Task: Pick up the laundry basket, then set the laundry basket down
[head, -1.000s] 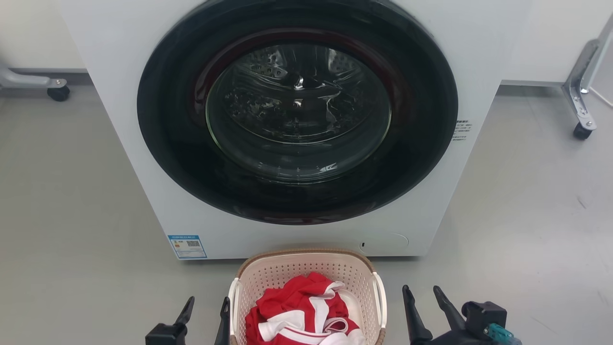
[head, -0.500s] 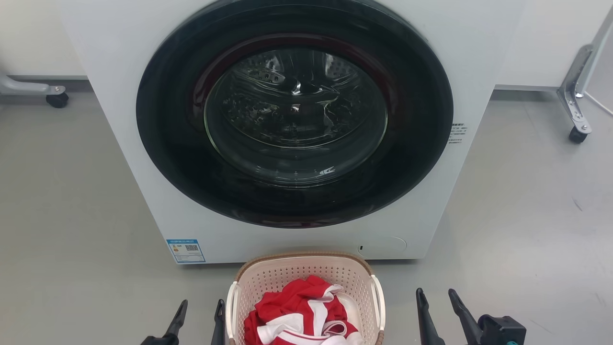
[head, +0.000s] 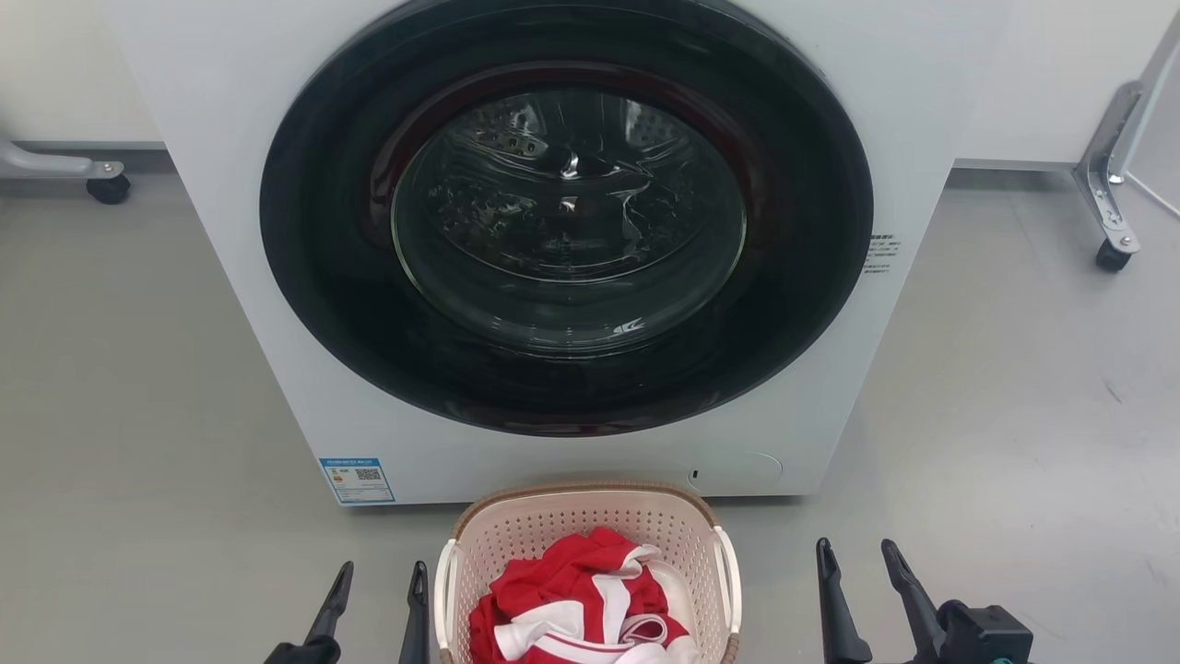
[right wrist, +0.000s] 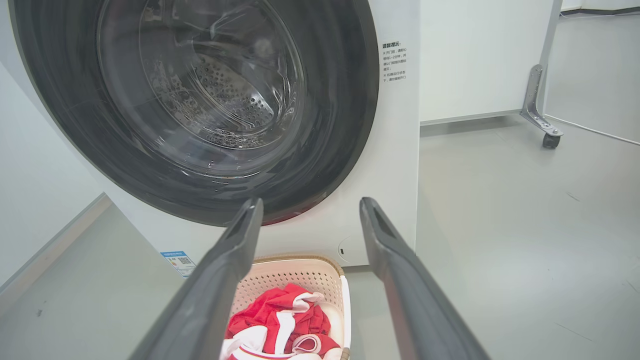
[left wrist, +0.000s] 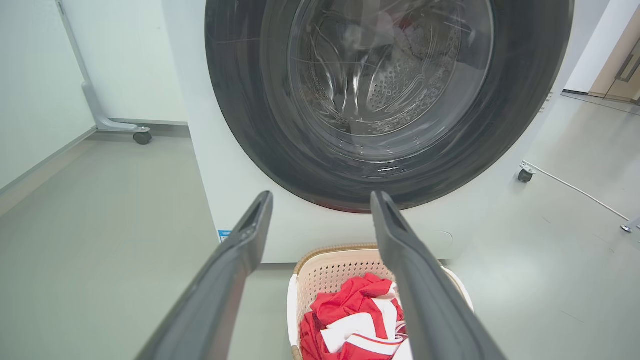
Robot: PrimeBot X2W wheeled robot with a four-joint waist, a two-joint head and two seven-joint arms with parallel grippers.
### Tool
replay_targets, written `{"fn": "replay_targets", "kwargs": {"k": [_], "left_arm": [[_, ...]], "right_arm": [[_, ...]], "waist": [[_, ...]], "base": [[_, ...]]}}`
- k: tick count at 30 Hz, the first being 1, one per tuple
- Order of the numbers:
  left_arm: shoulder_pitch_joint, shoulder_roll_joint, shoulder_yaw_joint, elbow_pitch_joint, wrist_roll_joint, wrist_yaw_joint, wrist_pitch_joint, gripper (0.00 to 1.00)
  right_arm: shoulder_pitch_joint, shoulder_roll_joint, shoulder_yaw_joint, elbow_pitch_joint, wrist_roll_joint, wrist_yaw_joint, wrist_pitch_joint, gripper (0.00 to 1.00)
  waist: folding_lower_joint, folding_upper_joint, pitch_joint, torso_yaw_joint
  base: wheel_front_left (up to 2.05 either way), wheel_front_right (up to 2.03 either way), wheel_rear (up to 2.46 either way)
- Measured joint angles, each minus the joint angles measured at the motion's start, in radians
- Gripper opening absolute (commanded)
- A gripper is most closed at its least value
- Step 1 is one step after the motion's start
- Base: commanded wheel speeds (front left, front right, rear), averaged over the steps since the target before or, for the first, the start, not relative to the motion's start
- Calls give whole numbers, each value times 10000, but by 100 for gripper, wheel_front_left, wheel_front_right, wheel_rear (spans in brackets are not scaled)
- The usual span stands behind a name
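Observation:
The laundry basket [head: 553, 526] stands on the floor in front of the washing machine, cream-white and perforated with a brown rim and white side handles. Red and white clothes [head: 572, 599] lie in it. My left gripper [head: 381, 576] is open just left of the basket's left handle, apart from it. My right gripper [head: 856, 551] is open further off on the basket's right side. The left wrist view shows the basket [left wrist: 330, 272] low between my open fingers [left wrist: 250, 240]. The right wrist view has the basket [right wrist: 290, 275] at the lower left beside one of its fingers [right wrist: 385, 240].
A white front-loading washing machine [head: 304, 350] with a shut dark round door [head: 567, 212] rises right behind the basket. Grey floor spreads on both sides. Metal frame legs on castors stand at the far left [head: 109, 187] and far right [head: 1113, 254].
My right gripper has moved rightward, away from the basket. My left gripper has risen a little and slightly left in the picture. The basket stayed in place; the camera shifted slightly.

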Motion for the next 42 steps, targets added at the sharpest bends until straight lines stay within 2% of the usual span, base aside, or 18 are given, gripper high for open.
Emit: {"fn": "replay_targets", "kwargs": {"k": [25,26,36,42], "left_arm": [[0,-178,439,-293,625,12,0,100],[3,-184,430,-230,608,8,10,0],[240,-238,573,249,224,-102,184,0],[220,-280,771,290,-654,-278,408,0]], "right_arm": [[317,134,-472,-387,-654,0,0,100],[323,136,-464,-324,-650,2,2,0],[600,146,-616,151,-249,82,102,0],[546,153,-888,151,629,238,366,0]], "waist": [[0,0,96,-9],[1,0,96,-9],[0,0,106,-37],[0,0,110,-73]], "base": [[0,0,0],[0,0,0],[0,0,0],[0,0,0]]}}
